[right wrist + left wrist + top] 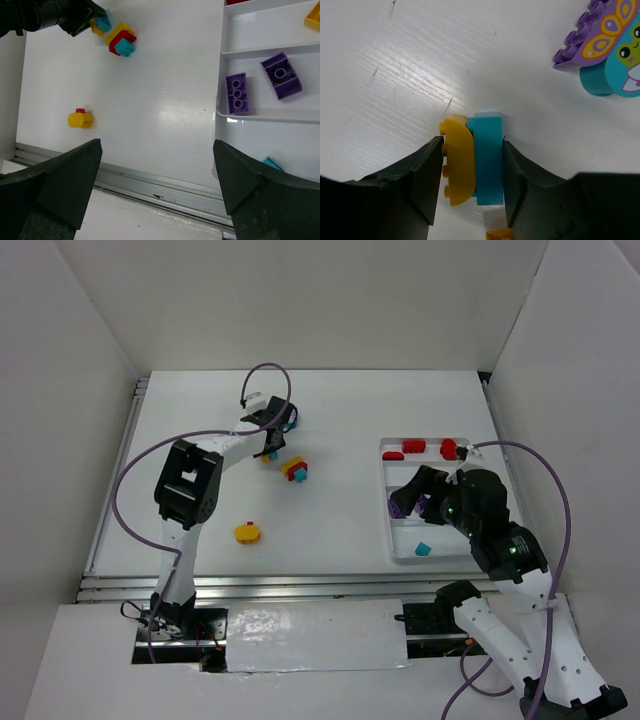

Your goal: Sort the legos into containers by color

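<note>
Pinch looks square: left gripper (472, 150) clamps the joined yellow-orange and teal plastic bricks (481, 160) on the white tabletop (395, 75), well apart from the white four-compartment plastic tray (280, 137); lift straight. Right gripper (156, 145) hangs open.

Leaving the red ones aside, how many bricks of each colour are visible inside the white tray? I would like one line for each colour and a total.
Purple bricks: 2
Yellow-orange brick: 1
Teal brick: 1
Total visible in the tray: 4
</note>
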Controlling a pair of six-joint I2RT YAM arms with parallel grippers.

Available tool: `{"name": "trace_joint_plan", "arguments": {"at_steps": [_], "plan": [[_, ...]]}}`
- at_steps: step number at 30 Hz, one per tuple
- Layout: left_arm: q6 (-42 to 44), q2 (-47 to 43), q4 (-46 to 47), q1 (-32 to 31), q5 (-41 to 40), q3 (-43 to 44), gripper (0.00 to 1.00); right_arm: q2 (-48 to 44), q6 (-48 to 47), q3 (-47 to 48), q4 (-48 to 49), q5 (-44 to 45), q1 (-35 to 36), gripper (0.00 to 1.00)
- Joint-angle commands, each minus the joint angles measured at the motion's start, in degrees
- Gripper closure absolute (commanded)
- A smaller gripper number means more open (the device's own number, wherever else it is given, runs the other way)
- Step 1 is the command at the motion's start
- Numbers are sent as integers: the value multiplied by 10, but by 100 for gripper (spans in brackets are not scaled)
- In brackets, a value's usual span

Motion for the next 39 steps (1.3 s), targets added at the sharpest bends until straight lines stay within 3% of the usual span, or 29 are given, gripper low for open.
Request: {"name": "trace_joint_plan", "arguments": {"at_steps": [1, 4, 7, 11, 13, 14, 16, 19, 20, 22, 26, 32, 35, 36, 39], "plan": [[-1, -6, 26, 3, 4, -23, 78, 2, -6, -8, 33, -7, 4, 1], [36, -52, 77, 3, 16, -87, 100, 6, -4, -17, 50, -23, 4, 0], [127, -145, 199, -6, 67, -200, 100, 2, 21, -34, 79, -39, 4, 0], [238, -364, 372, -49, 109, -377, 100, -8, 67, -51, 118, -49, 5, 0], [292, -443, 464, -62, 181, -481, 100, -5, 89, -47, 131, -52, 7, 1], [308, -514, 486, -75, 214, -507, 100, -5, 95, -45, 137, -63, 9, 2], [342, -575, 516, -92, 291, -563, 100, 9, 117, -39, 158, -79, 15, 3], [371, -660, 502, -146, 366, -589, 100, 29, 154, -36, 208, -109, 51, 5], [374, -689, 499, -157, 383, -593, 100, 41, 162, -29, 216, -88, 67, 6], [392, -725, 472, -206, 401, -592, 100, 79, 182, -4, 246, -17, 166, 6], [420, -735, 434, -252, 412, -565, 100, 130, 199, 14, 264, 29, 257, 6], [451, -720, 380, -330, 384, -535, 100, 169, 209, 19, 302, 67, 315, 7], [449, -719, 383, -341, 375, -535, 100, 185, 201, 32, 290, 76, 326, 18], [449, -720, 384, -343, 375, -534, 100, 189, 201, 31, 290, 77, 331, 29], [449, -724, 389, -350, 369, -534, 100, 190, 202, 24, 298, 69, 334, 49]]}}
